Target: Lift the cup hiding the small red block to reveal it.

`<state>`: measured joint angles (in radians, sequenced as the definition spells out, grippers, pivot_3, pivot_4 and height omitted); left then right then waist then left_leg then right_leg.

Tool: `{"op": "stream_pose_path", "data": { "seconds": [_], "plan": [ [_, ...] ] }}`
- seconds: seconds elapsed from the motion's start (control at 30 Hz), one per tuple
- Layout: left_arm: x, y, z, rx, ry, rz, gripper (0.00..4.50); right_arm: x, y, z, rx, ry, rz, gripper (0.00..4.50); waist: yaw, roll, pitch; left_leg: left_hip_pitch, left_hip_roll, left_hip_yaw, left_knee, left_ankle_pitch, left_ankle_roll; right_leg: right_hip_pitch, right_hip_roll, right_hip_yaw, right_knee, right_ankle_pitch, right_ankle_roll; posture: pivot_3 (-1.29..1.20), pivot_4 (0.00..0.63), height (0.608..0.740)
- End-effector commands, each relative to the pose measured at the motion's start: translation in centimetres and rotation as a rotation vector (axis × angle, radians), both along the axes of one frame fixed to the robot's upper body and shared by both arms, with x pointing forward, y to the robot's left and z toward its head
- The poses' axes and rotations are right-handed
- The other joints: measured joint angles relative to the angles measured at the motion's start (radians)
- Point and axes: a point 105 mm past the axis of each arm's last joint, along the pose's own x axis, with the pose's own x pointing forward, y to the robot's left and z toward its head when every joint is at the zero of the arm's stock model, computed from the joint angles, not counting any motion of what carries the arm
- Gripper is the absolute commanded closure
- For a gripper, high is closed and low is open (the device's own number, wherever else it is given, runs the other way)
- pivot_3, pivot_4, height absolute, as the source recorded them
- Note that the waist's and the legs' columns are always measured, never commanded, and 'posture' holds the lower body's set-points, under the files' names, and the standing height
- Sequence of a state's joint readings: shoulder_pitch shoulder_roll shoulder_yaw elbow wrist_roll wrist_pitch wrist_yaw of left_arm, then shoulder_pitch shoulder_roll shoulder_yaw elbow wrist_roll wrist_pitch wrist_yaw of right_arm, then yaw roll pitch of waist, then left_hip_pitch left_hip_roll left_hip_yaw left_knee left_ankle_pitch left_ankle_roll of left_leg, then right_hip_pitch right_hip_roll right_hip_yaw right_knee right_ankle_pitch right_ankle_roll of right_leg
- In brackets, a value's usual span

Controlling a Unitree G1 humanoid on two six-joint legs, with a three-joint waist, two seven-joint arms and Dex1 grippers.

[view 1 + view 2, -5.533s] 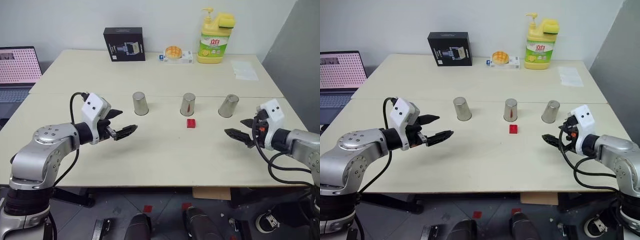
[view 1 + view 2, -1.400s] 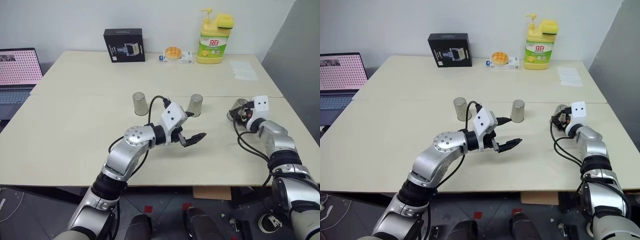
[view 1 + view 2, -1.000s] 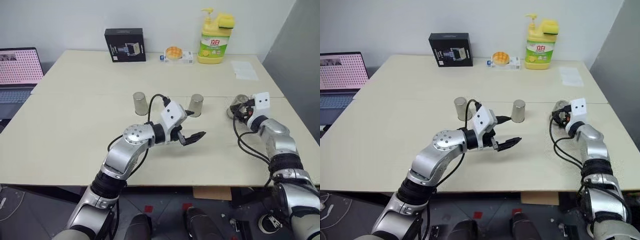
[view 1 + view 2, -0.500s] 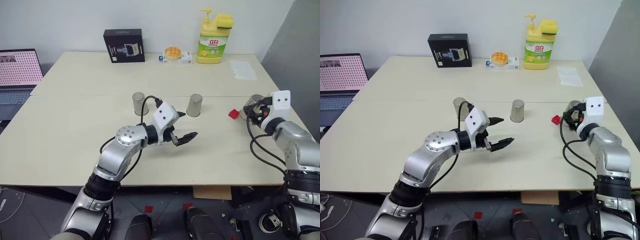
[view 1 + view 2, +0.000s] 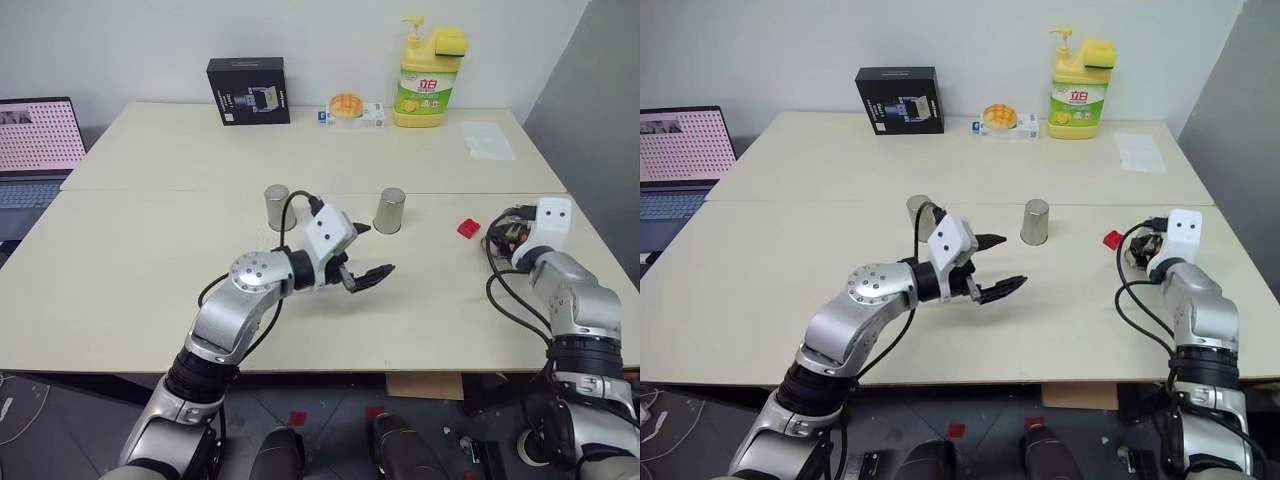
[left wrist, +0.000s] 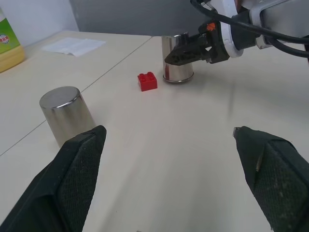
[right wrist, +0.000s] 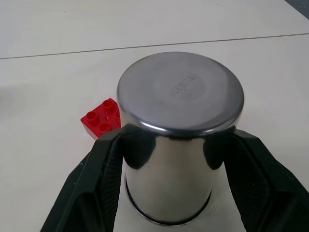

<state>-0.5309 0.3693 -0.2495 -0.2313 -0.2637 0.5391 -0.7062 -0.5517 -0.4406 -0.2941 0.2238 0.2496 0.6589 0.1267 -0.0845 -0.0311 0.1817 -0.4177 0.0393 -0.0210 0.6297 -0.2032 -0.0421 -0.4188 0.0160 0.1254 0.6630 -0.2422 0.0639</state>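
Note:
The small red block [image 5: 467, 228] lies uncovered on the cream table [image 5: 150, 270], right of centre. Just to its right stands the cup [image 7: 181, 96], a shiny silver tumbler set upside down on the tabletop beside the block [image 7: 100, 118]. My right gripper [image 7: 178, 137] is shut on the cup, one black finger against each side. The left wrist view shows the same cup [image 6: 177, 72], block [image 6: 147, 81] and right gripper [image 6: 186, 50]. My left gripper [image 5: 378, 250] hovers open and empty over the table's middle.
Two more upturned silver cups [image 5: 277, 207] [image 5: 389, 211] stand in a row left of the block. Along the far edge are a black box [image 5: 248, 90], a bun [image 5: 346, 104], a yellow detergent bottle [image 5: 428, 72] and a paper [image 5: 488, 140]. A laptop [image 5: 38, 135] sits far left.
My right gripper carried the cup to the right off the red block and lowered it onto the table beside the block. The left arm has swung in toward the table's middle.

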Motion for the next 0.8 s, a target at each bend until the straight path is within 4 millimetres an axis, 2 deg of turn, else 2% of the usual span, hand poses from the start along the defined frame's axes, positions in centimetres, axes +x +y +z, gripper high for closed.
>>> {"op": "stream_pose_path", "data": {
  "seconds": [0.03, 0.13, 0.23, 0.37, 0.57, 0.7, 0.8],
  "plan": [
    [-0.1, 0.1, 1.4, -0.024, -0.054, 0.007, 0.00, 0.3, -0.6, 1.9, -0.018, -0.064, -0.027, 0.76, 0.000, 0.000, 0.000, 0.000, 0.000, 0.000, 0.000, 0.000, 0.000, 0.000, 0.000, 0.000, 0.000, 0.000, 0.000, 0.00, 0.150, 0.740],
    [0.0, 0.1, 1.5, -0.025, -0.055, 0.010, 0.00, 0.0, -0.6, 2.1, -0.031, -0.064, -0.029, 0.06, 0.000, 0.000, 0.000, 0.000, 0.000, 0.000, 0.000, 0.000, 0.000, 0.000, 0.000, 0.000, 0.000, 0.000, 0.000, 0.00, 0.150, 0.740],
    [0.1, 0.2, 1.5, -0.025, -0.055, 0.012, 0.00, -0.6, -0.3, 2.3, -0.047, -0.051, -0.011, 0.06, 0.000, 0.000, 0.000, 0.000, 0.000, 0.000, 0.000, 0.000, 0.000, 0.000, 0.000, 0.000, 0.000, 0.000, 0.000, 0.00, 0.150, 0.740],
    [-0.1, 0.8, 1.5, 0.006, -0.058, 0.005, 0.00, -2.6, 0.3, 2.7, -0.046, 0.002, 0.010, 0.06, 0.001, 0.000, 0.000, 0.000, 0.000, 0.000, 0.000, 0.000, 0.000, 0.000, 0.000, 0.000, 0.000, 0.000, 0.000, 0.00, 0.150, 0.740],
    [0.6, 4.1, 1.7, 0.077, -0.047, 0.032, 0.00, -7.3, 4.6, 3.3, -0.040, 0.135, 0.222, 0.06, -0.002, 0.000, 0.000, 0.000, 0.001, -0.001, -0.001, 0.000, 0.000, -0.001, 0.000, -0.001, 0.000, -0.001, -0.001, 0.00, 0.150, 0.740],
    [0.9, 5.0, 1.3, 0.089, -0.043, 0.044, 0.00, -8.0, 5.3, 4.5, -0.051, 0.134, 0.234, 0.06, 0.000, 0.000, 0.000, 0.000, 0.001, -0.001, 0.000, 0.000, 0.000, 0.000, 0.000, -0.001, 0.000, -0.003, -0.005, 0.00, 0.150, 0.740],
    [1.0, 4.6, 1.2, 0.084, -0.045, 0.024, 0.00, -8.3, 6.0, 4.4, -0.040, 0.141, 0.238, 0.06, 0.001, 0.000, 0.000, 0.000, 0.001, -0.001, 0.000, 0.000, 0.000, 0.000, 0.000, -0.001, -0.001, -0.003, -0.006, 0.00, 0.150, 0.740]
  ]
}}
